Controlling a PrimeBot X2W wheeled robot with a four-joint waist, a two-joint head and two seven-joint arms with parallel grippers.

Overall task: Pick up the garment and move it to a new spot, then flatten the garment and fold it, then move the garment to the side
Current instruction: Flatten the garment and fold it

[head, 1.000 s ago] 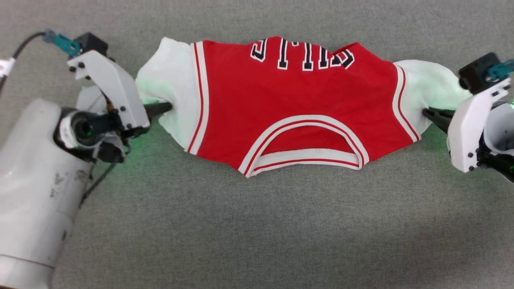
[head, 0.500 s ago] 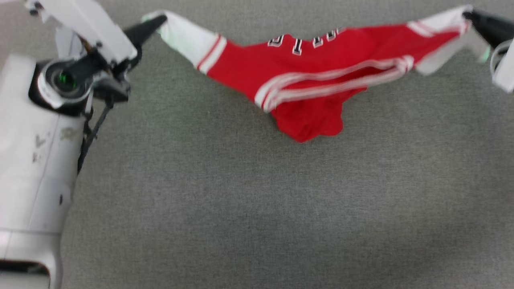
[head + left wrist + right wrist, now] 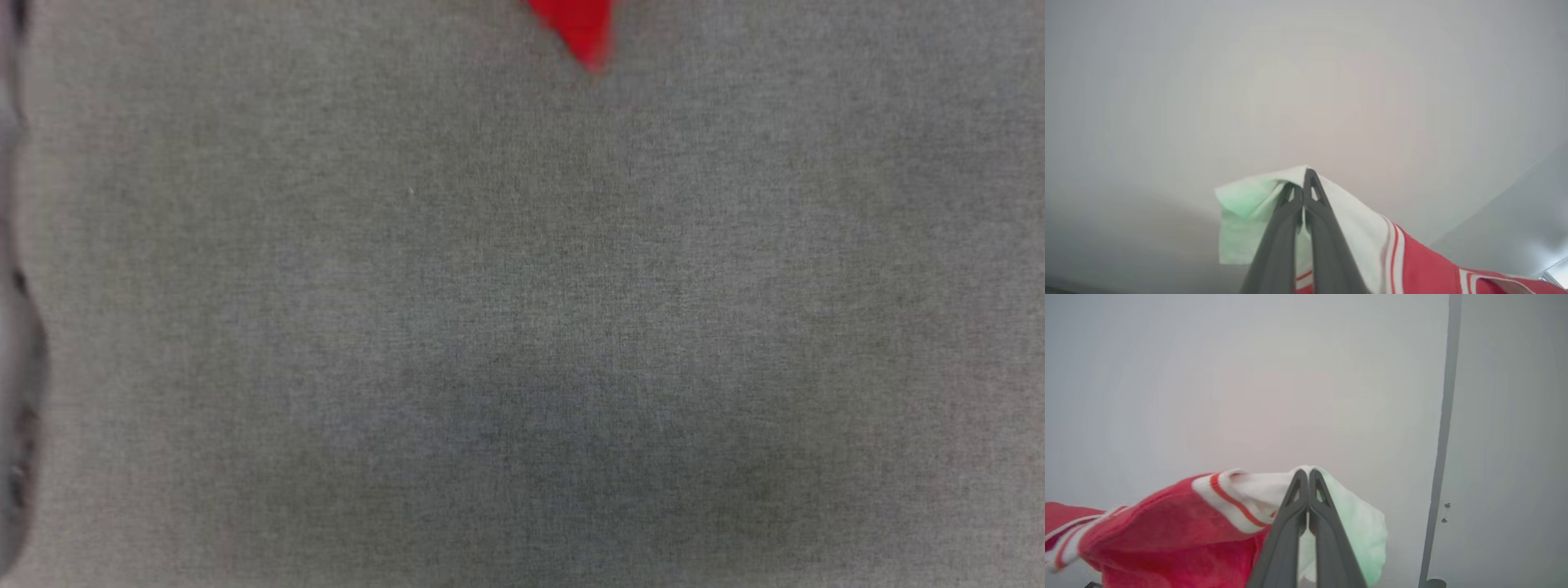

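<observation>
- Above the grey table point(image 3: 522, 327), toward its far edge, the garment point(image 3: 1167, 522) hangs slung between both grippers. In the head view a blurred red tip dips toward the table, and contact with the table cannot be confirmed.
- The left gripper point(image 3: 1303, 179) is clamped tight on the white left sleeve point(image 3: 1241, 220), up off the table. Its fingers meet at the tips with the cloth draped over them.
- The right gripper point(image 3: 1305, 473) is likewise closed on the white right sleeve point(image 3: 1363, 526), with the red body sagging away below the striped trim point(image 3: 1224, 498).
- Risk 1, slip: each hold appears to be a thin pinch near a sleeve edge. The weight of the body, or a quick swing over the table, could pull a sleeve out of the fingers.
- Risk 2, one-sided drop: if one sleeve escapes, the garment would probably swing under the other gripper and land bunched, possibly past the far edge of the table.
- Risk 3, creased landing: the body hangs slack between the sleeves. Lowered to the table that way, it is likely to fold under itself and make flattening harder.
- Risk 4, poor sight: the head view of the table is motion-blurred, so judging the landing spot from it is unreliable.
</observation>
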